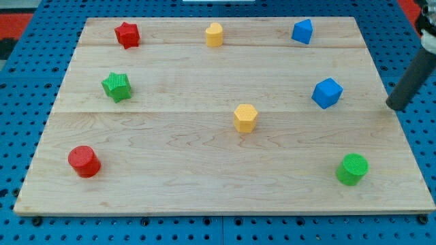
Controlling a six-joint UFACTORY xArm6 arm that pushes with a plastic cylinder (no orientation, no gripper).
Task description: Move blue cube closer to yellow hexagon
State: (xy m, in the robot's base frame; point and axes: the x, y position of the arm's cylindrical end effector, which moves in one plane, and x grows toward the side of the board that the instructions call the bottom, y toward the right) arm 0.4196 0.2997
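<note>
Your rod's tip (393,106) rests at the bench's (204,190) right edge, near the blue cube (327,92) (no fingers on this rig), yellow hexagon (245,118) well left.

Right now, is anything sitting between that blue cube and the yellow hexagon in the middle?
No. In the camera view, only bare wood lies between the blue cube and the yellow hexagon.

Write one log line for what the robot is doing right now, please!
tip: right of blue cube, apart | yellow hexagon: left of cube, apart | push: not begun
</note>
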